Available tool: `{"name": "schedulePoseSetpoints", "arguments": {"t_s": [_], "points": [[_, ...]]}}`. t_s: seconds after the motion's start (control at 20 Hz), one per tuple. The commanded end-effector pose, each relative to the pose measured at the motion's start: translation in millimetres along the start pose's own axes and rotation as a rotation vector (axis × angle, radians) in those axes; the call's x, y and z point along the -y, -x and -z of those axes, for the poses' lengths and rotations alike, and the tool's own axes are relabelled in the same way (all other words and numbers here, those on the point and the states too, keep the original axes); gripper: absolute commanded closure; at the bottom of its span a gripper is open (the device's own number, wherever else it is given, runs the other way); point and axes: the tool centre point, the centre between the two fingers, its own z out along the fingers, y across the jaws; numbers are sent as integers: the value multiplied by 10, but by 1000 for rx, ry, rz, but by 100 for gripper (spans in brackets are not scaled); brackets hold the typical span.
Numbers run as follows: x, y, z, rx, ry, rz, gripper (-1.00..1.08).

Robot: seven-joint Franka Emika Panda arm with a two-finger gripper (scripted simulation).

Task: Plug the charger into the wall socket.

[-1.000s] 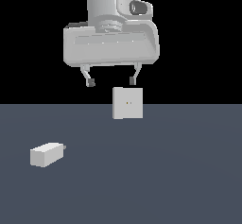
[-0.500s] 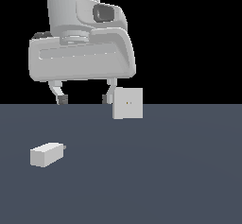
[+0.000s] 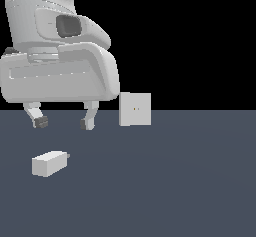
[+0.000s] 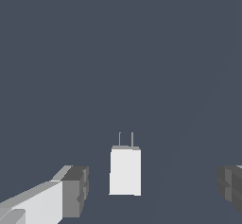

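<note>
One charger (image 3: 49, 163) lies flat on the dark grey floor (image 3: 175, 181), toward the exterior view's left, its two short prongs sticking out of the end that faces the exterior view's right. In the wrist view the same off-white block (image 4: 125, 171) sits between the two fingertips, both thin prongs pointing away from the camera, and neither pad touches it. No brand, label or writing can be read on it. The gripper (image 3: 64, 122) hangs above the charger with its jaws spread wide and nothing between them; its dark-tipped fingers (image 3: 41, 122) are clear of the block in the exterior view. The large pale hand body fills the upper left of that view. The wall socket (image 3: 135, 109) stands upright further back, just to the exterior view's right of the gripper, a plain off-white square plate with two tiny dots at its centre and no lettering, well apart from the charger
</note>
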Motion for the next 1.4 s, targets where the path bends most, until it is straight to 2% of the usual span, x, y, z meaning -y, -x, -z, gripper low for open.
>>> {"name": "schedulePoseSetpoints", "arguments": {"t_s": [0.0,0.75,1.35], "points": [[55,48,-43,-7,2,-13,-92],[151,133,-158,-17,5,-30,-92],[150,219,-575,-17,5,-32,-92]]}}
